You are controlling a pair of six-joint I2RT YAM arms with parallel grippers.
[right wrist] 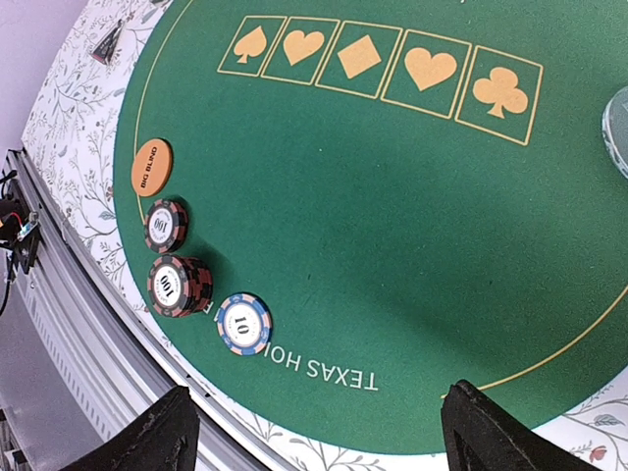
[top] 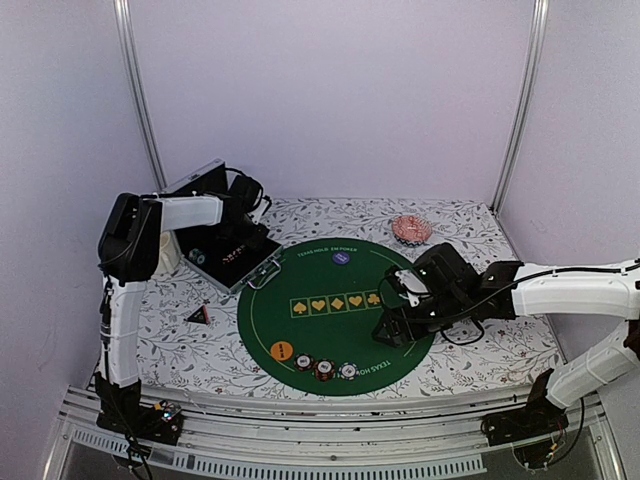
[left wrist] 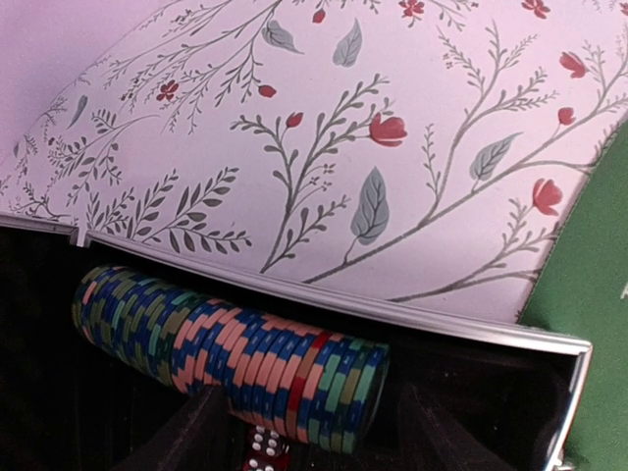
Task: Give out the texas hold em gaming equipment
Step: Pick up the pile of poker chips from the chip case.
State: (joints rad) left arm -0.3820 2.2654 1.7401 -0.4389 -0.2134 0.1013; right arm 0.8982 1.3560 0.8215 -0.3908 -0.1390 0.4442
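A green round mat [top: 335, 315] holds an orange disc [top: 282, 351], a purple disc [top: 342, 257] and three chip piles [top: 325, 369] near its front edge. The right wrist view shows the orange disc [right wrist: 151, 167], a dark 100 chip [right wrist: 166, 226], a red 100 stack [right wrist: 177, 285], a blue 10 chip [right wrist: 243, 324] and a pale disc [right wrist: 618, 128] at the edge. My right gripper [top: 395, 330] hovers open and empty over the mat [right wrist: 319, 432]. My left gripper [top: 232, 250] is open in the case [left wrist: 314, 437], straddling a row of striped chips [left wrist: 235, 353]. The triangular marker [top: 199, 315] lies left of the mat. No cards show.
The open dark case [top: 235, 262] sits at the back left, with its metal rim [left wrist: 324, 299] and a red die [left wrist: 263, 453] inside. A pink patterned dish [top: 411, 229] stands at the back right. A white mug [top: 168, 255] is partly hidden behind the left arm.
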